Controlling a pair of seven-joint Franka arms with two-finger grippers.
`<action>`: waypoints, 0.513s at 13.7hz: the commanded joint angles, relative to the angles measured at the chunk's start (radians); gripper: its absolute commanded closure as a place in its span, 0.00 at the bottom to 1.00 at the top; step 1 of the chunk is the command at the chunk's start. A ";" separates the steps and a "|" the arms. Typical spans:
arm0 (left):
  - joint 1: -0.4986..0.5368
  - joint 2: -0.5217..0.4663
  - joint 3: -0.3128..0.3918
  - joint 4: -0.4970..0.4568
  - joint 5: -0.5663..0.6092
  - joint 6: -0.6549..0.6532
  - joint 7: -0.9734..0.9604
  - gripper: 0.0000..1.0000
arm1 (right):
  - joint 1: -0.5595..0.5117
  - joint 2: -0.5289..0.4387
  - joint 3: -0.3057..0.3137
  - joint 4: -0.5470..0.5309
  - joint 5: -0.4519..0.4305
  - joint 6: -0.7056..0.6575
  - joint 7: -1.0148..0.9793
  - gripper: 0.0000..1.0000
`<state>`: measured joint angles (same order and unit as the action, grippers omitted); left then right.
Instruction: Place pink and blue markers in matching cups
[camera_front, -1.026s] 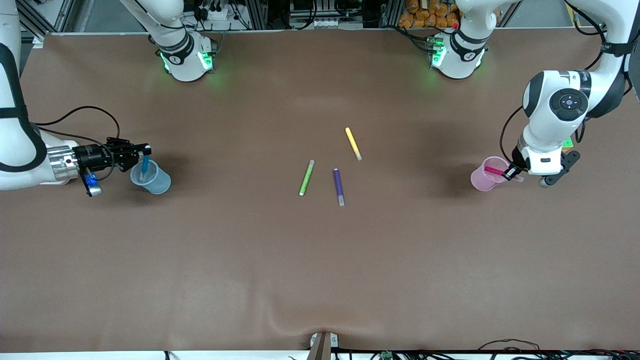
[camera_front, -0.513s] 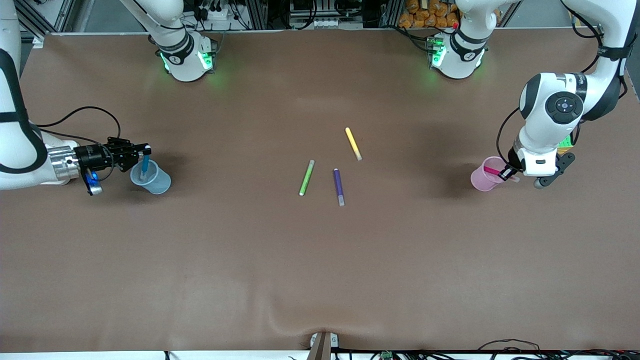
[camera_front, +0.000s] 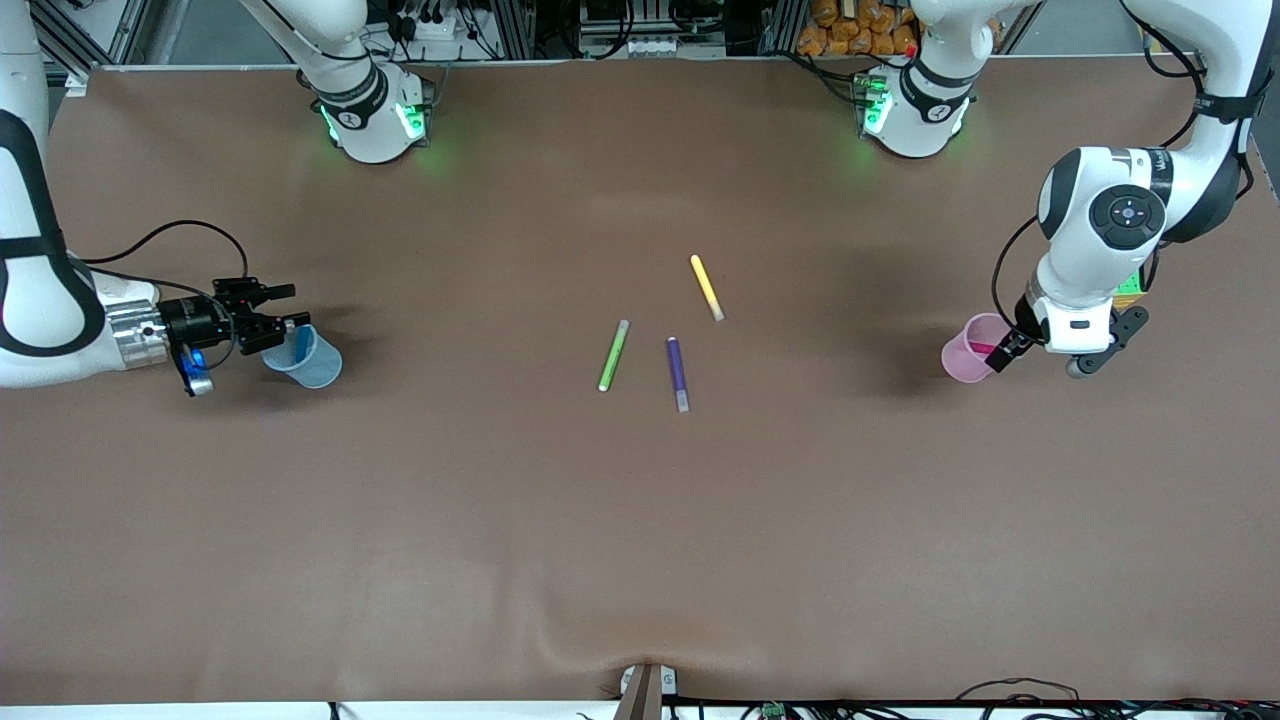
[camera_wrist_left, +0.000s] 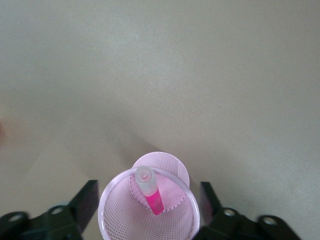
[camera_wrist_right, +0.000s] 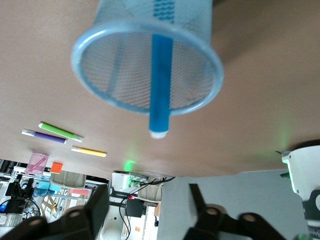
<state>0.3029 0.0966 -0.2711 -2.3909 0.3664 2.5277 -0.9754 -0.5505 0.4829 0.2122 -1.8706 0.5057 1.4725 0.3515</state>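
Observation:
The pale blue cup stands at the right arm's end of the table with the sky-blue marker leaning inside it. My right gripper is open beside the cup's rim and holds nothing. In the right wrist view the blue marker pokes past the blue cup's rim, apart from the gripper. The pale pink cup stands at the left arm's end with the pink marker inside. My left gripper is open over it. In the left wrist view the pink marker rests in the pink cup between the open fingers.
A lime-green marker, a dark purple marker and a yellow marker lie loose in the middle of the table. Both arm bases stand along the table's edge farthest from the front camera.
Both grippers have opened and let go of their markers, which now rest in the cups. The right gripper is still beside the blue cup.

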 joint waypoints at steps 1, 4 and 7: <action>0.005 -0.008 -0.013 0.050 0.022 -0.075 0.003 0.00 | 0.029 -0.004 0.003 0.126 -0.010 -0.105 0.105 0.00; 0.007 -0.014 -0.037 0.113 0.020 -0.173 0.000 0.00 | 0.090 0.000 0.004 0.336 -0.055 -0.234 0.205 0.00; 0.007 -0.014 -0.066 0.195 0.006 -0.298 0.001 0.00 | 0.155 -0.001 0.004 0.493 -0.093 -0.291 0.233 0.00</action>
<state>0.3031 0.0920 -0.3127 -2.2493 0.3673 2.3137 -0.9753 -0.4313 0.4707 0.2184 -1.4864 0.4620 1.2163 0.5541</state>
